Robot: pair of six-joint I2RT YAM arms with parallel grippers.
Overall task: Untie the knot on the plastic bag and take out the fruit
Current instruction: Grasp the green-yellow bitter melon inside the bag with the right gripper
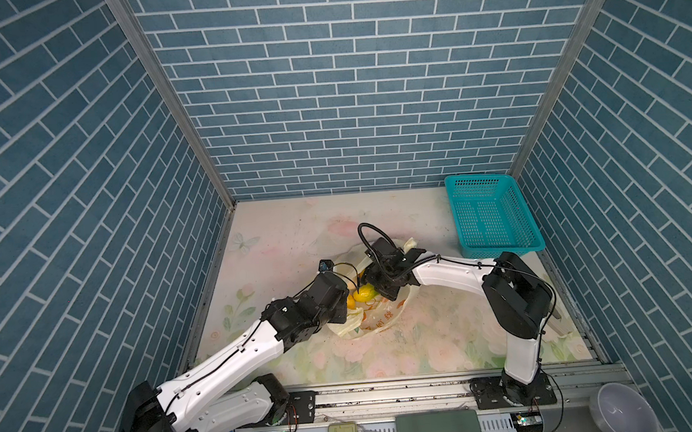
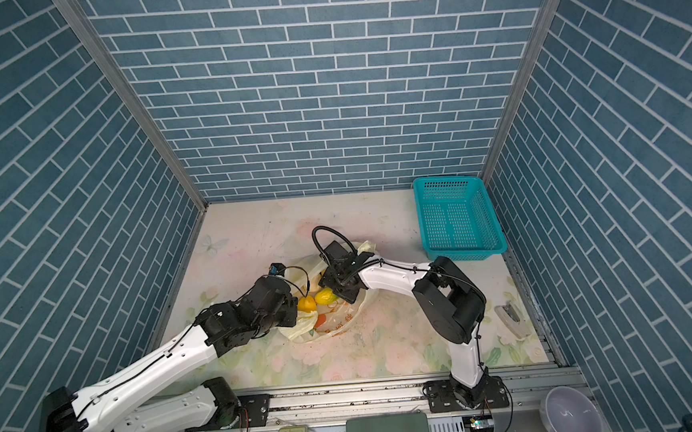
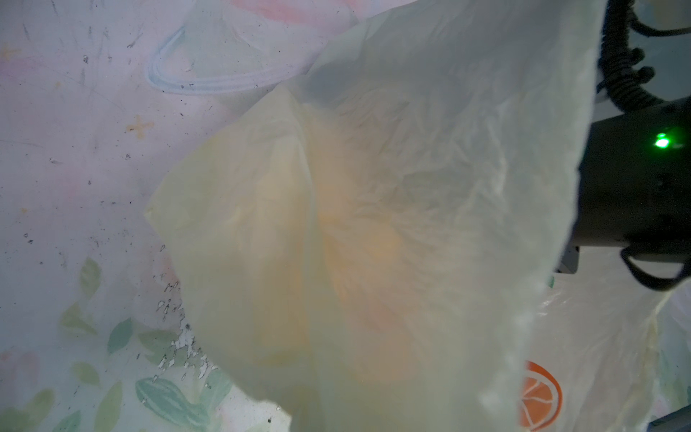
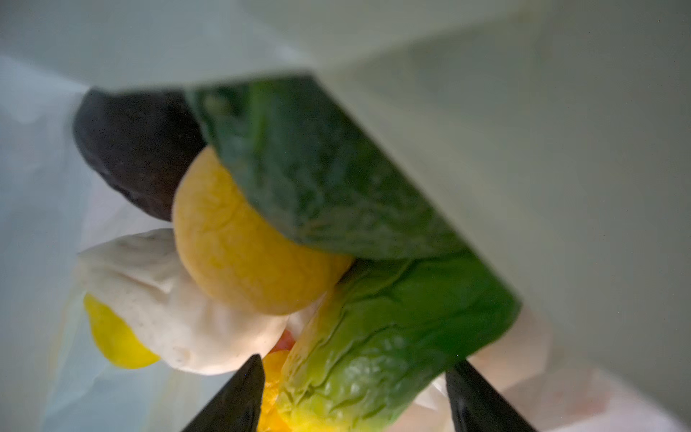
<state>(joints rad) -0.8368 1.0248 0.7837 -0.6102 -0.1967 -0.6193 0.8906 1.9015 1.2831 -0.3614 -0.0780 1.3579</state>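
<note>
The plastic bag [image 1: 378, 321] [image 2: 335, 322] lies mid-table with its mouth open; the knot is out of view. Yellow fruit [image 1: 362, 294] [image 2: 324, 297] shows in the opening. My left gripper [image 1: 340, 305] [image 2: 293, 309] is shut on the plastic bag's near-left edge, and the bag film [image 3: 374, 224] hides its jaws in the left wrist view. Reaching inside the bag, my right gripper [image 4: 355, 396] [image 1: 384, 292] stands open astride a long yellow-green fruit [image 4: 392, 336], with small gaps on both sides. Around it lie a green fruit [image 4: 318, 179], a lemon [image 4: 243, 243], a dark one [image 4: 138, 149], a cream-white one [image 4: 179, 299] and another lemon [image 4: 116, 340].
A teal perforated basket [image 1: 492, 215] [image 2: 457, 217] stands at the back right, with nothing in it. A small pale object [image 2: 509, 314] lies near the right wall. A white bowl [image 1: 620, 410] and a green case [image 1: 438, 429] sit beyond the front rail.
</note>
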